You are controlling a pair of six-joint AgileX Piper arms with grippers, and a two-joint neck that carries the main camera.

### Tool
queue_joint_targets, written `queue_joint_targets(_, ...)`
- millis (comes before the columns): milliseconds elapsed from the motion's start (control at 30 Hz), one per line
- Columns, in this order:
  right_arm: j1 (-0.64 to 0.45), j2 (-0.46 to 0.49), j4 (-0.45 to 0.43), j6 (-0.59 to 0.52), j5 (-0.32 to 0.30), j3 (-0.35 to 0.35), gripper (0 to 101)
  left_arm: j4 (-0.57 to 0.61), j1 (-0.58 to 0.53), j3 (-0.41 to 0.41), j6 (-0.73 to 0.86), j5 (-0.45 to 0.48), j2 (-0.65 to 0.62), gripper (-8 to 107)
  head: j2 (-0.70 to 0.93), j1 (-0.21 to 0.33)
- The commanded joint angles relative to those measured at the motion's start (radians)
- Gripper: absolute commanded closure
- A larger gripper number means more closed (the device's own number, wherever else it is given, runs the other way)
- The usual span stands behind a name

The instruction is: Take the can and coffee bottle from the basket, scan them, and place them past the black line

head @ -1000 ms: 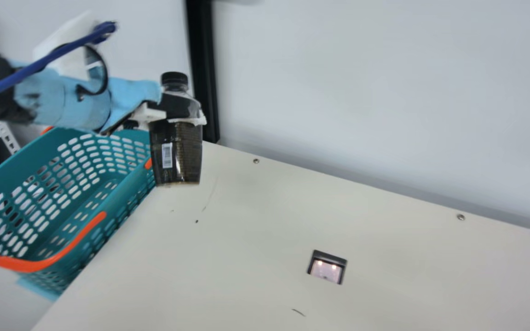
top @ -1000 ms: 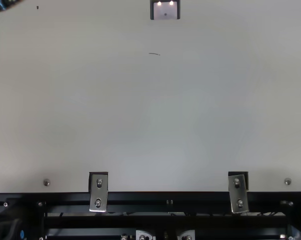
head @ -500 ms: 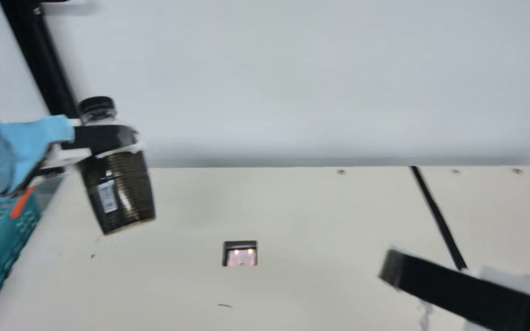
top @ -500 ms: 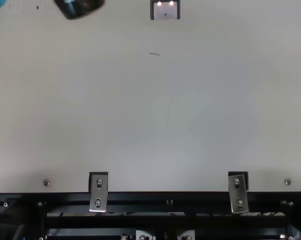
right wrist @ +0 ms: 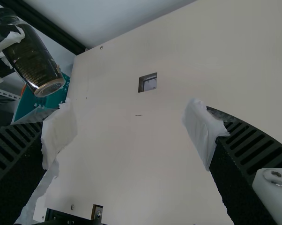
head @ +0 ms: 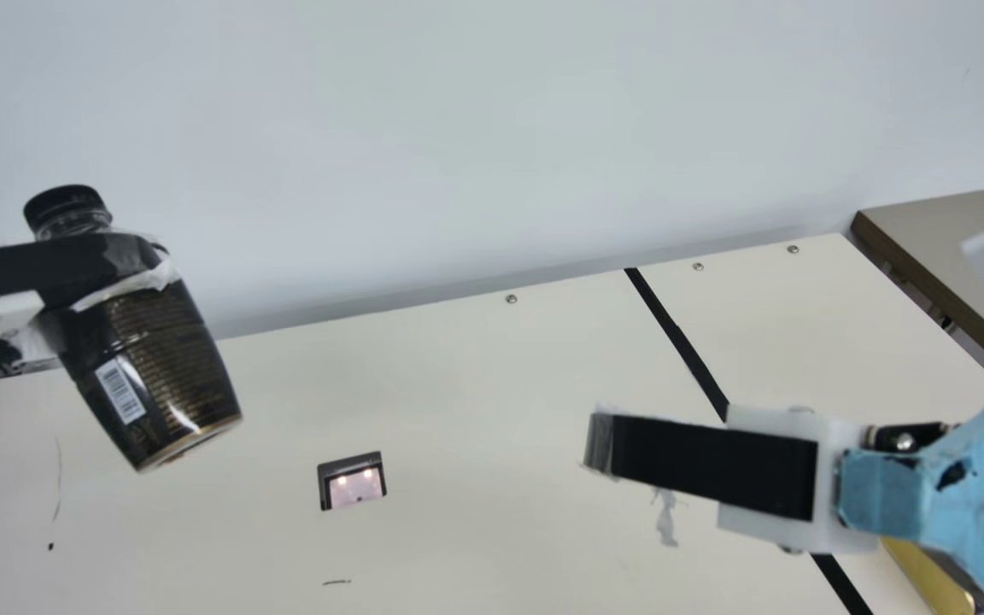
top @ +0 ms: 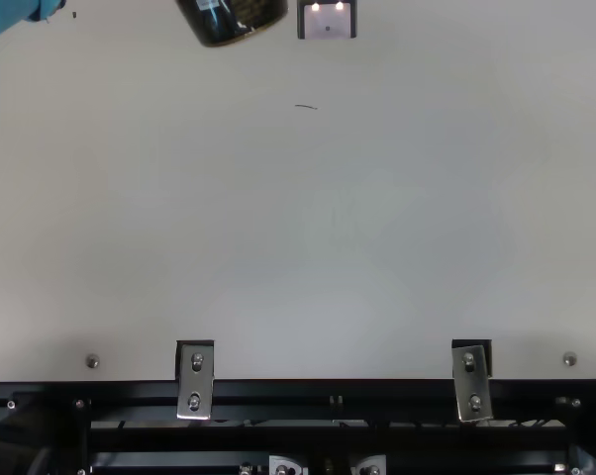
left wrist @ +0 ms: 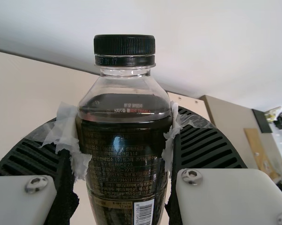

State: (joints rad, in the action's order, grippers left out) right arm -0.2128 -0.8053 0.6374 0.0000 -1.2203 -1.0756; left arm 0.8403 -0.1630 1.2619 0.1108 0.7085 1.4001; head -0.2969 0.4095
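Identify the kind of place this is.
Likely a mock self-checkout in a lab: a small square scanner window with two lights set in a cream tabletop, a teal perforated plastic basket, and a dark barcoded coffee bottle in the left tool.

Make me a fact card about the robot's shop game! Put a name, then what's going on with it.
Coffee bottle: tilted, up in the air, barcode showing
Left tool: shut on the bottle
Right tool: open, holding nothing
Scanner: set in the table, lights glowing
Black line: bottle not past it
Basket: teal
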Motion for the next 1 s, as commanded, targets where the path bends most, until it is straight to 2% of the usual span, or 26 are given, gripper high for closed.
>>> queue_joint_targets(0,0.000,0.000,0.000,0.000,0.000,0.000,0,0.024,-0.013,0.006,0.000,0.006,0.004,89,-0.006,0.027)
queue_joint_targets(267,0.000,0.000,0.000,0.000,0.000,0.000,0,0.044,-0.104,0.053,-0.049,-0.013,0.030,89,-0.006,0.027)
queue_joint_targets(967,0.000,0.000,0.000,0.000,0.000,0.000,0,0.019,-0.317,0.276,-0.335,-0.101,0.111,89,-0.006,0.027)
